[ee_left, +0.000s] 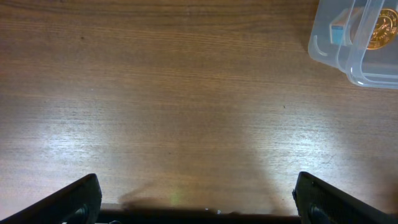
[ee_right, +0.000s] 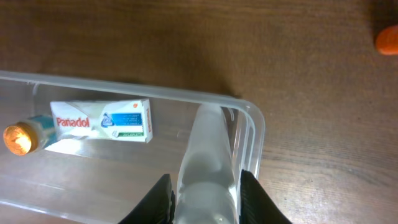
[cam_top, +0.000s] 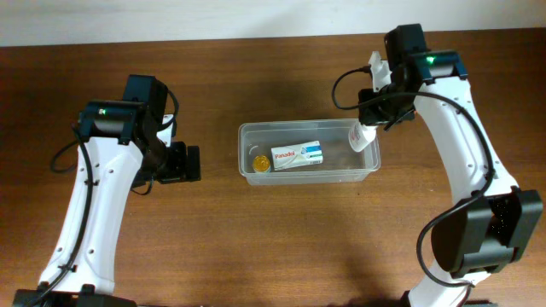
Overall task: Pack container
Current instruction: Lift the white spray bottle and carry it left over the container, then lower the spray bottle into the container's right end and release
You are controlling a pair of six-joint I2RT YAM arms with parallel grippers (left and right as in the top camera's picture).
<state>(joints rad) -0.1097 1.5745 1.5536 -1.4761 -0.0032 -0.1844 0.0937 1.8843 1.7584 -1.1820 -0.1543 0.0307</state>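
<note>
The container (cam_top: 247, 130) is a long clear plastic tub at the table's middle. In it lie a white Panadol box (cam_top: 296, 156) and a small bottle with a gold cap (cam_top: 258, 163). My right gripper (cam_top: 373, 119) is shut on a clear white bottle (cam_top: 365, 136) and holds it tilted over the tub's right end. In the right wrist view the bottle (ee_right: 208, 162) sits between the fingers above the tub's corner (ee_right: 252, 118), with the box (ee_right: 102, 121) and gold cap (ee_right: 17, 138) to the left. My left gripper (cam_top: 189, 163) is open and empty, left of the tub.
In the left wrist view bare wooden table lies under the open fingers (ee_left: 198, 200), and the tub's corner (ee_left: 323, 46) with the gold cap (ee_left: 380, 30) shows at the top right. A small orange object (ee_right: 387, 40) lies on the table in the right wrist view.
</note>
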